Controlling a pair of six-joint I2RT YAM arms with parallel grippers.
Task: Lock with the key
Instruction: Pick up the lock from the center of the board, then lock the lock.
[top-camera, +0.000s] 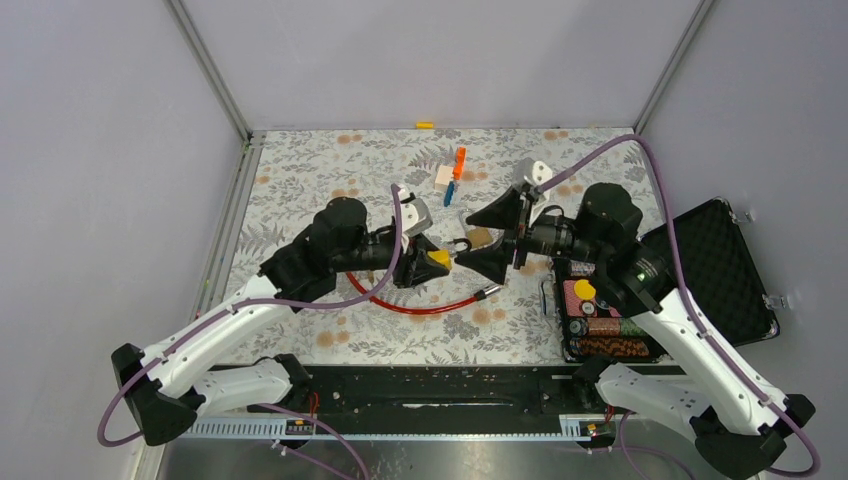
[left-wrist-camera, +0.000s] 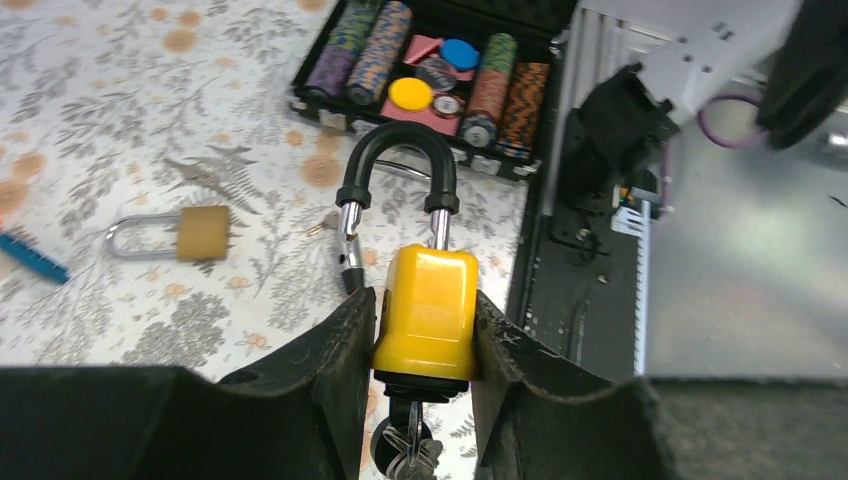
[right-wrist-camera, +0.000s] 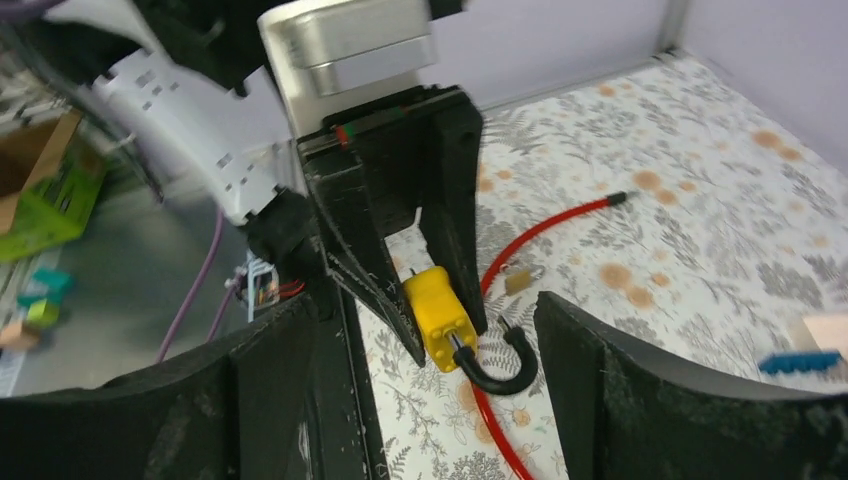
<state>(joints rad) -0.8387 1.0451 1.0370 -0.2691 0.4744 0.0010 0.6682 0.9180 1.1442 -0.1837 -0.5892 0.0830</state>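
Note:
My left gripper (left-wrist-camera: 424, 345) is shut on a yellow padlock (left-wrist-camera: 426, 310), held above the table. Its black-sleeved shackle (left-wrist-camera: 398, 165) is swung open, one leg out of the body. A key with a ring (left-wrist-camera: 410, 452) sticks in the bottom of the lock. In the top view the padlock (top-camera: 438, 258) sits between the two arms. My right gripper (right-wrist-camera: 430, 375) is open and empty, its fingers either side of the open shackle (right-wrist-camera: 497, 365) without touching it. The yellow body (right-wrist-camera: 437, 315) shows in the right wrist view between the left fingers.
A red cable (top-camera: 420, 303) lies on the flowered cloth under the grippers. A small brass padlock (left-wrist-camera: 180, 234) lies nearby. An open black case of poker chips (top-camera: 600, 320) stands at the right. Orange, blue and white blocks (top-camera: 452, 172) lie at the back.

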